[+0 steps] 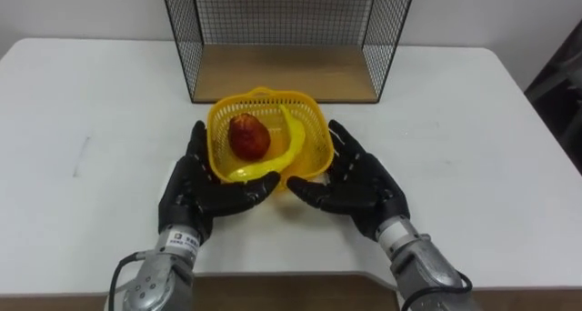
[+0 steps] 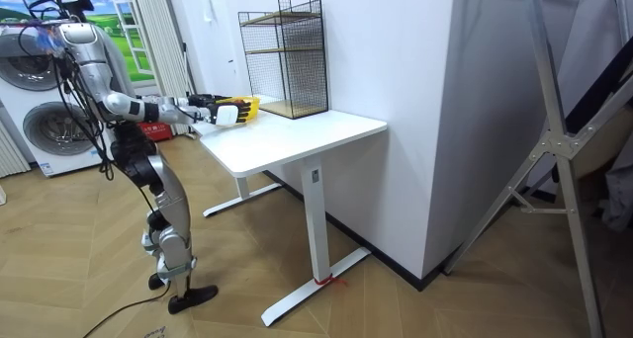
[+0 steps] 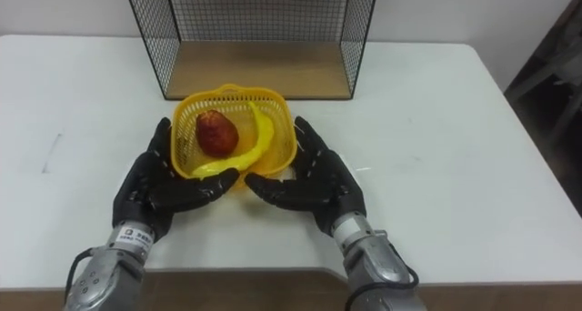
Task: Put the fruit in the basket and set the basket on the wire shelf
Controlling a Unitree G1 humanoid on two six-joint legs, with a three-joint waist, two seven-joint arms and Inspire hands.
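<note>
I see the white tabletop (image 1: 473, 120) spread under both hands, and in the room view the robot stands at its end on the room view's left, arms stretched forward. The wire shelf (image 1: 282, 73) stands beyond my fingertips at the far edge, its wooden floor bare. Just short of it, between my palms, sits the yellow basket (image 1: 314, 140). My left hand (image 1: 195, 188) lies flat against its left wall and my right hand (image 1: 364, 184) against its right wall. Both have fingers straight and spread and thumbs reaching in beneath the near rim, cupping rather than gripping. I cannot tell whether the basket is off the tabletop. Inside it, a banana (image 1: 296, 143) curves along the side nearer my right hand, and a red fruit (image 1: 247, 135) rests nearer my left.
</note>
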